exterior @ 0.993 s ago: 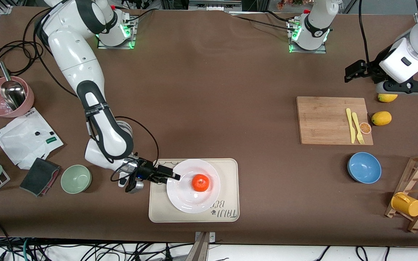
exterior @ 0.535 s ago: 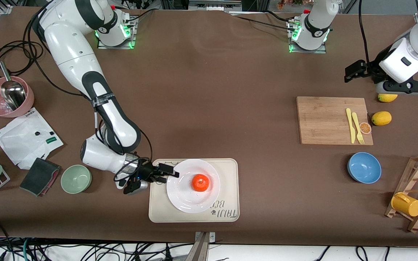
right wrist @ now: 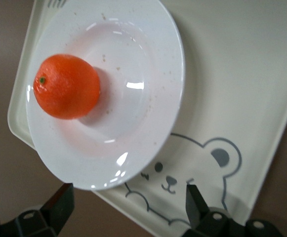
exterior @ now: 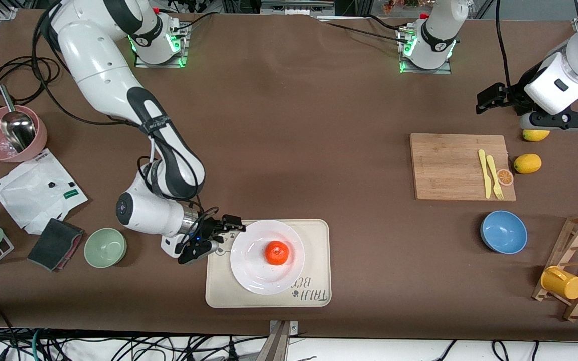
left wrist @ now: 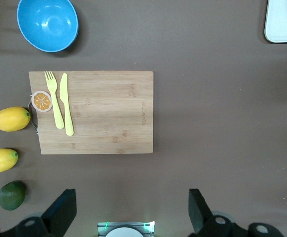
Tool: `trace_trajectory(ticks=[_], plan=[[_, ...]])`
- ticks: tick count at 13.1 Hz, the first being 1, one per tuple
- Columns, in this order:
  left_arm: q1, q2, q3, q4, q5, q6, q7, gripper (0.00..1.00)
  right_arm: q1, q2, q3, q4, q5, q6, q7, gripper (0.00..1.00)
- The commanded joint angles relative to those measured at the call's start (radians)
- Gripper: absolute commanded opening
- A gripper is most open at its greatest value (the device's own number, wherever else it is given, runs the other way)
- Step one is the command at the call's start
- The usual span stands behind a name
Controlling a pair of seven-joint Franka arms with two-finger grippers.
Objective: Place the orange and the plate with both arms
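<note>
One orange (exterior: 277,252) sits in the middle of one white plate (exterior: 252,275), and the plate rests on one beige bear-print tray (exterior: 316,235) near the table edge closest to the front camera. Right gripper (exterior: 217,235) hangs at the tray's end toward the right arm, just beside the plate rim, fingers spread wide, holding nothing. Left gripper (exterior: 489,99) hovers high near the left arm's end of the table, jaws wide apart, empty; that arm waits. Count elsewhere: one cutting board (exterior: 444,165) bearing one yellow fork (exterior: 493,177), one yellow knife (exterior: 483,172), one orange slice (exterior: 505,177); two lemons (exterior: 527,163); one lime (left wrist: 12,195); one blue bowl (exterior: 503,231).
</note>
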Motion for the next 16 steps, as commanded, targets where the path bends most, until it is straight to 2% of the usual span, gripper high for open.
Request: trace_trajectory(ticks=[1, 4, 9, 13, 16], plan=[[0.003, 0.003, -0.006, 0.017, -0.006, -0.019, -0.007, 1.00, 0.001, -0.107, -0.013, -0.055, -0.193, -0.154, 0.144, 1.00], [0.003, 0.003, -0.006, 0.017, -0.006, -0.019, -0.007, 1.00, -0.001, -0.175, -0.047, -0.057, -0.325, -0.344, 0.209, 1.00], [0.003, 0.003, -0.006, 0.017, -0.006, -0.019, -0.007, 1.00, -0.001, -0.313, -0.166, -0.149, -0.342, -0.501, 0.217, 1.00], [0.003, 0.003, -0.006, 0.017, -0.006, -0.019, -0.007, 1.00, -0.001, -0.408, -0.243, -0.147, -0.347, -0.665, 0.215, 1.00], [0.003, 0.003, -0.006, 0.017, -0.006, -0.019, -0.007, 1.00, -0.010, -0.472, -0.259, -0.144, -0.384, -0.768, 0.217, 1.00]])
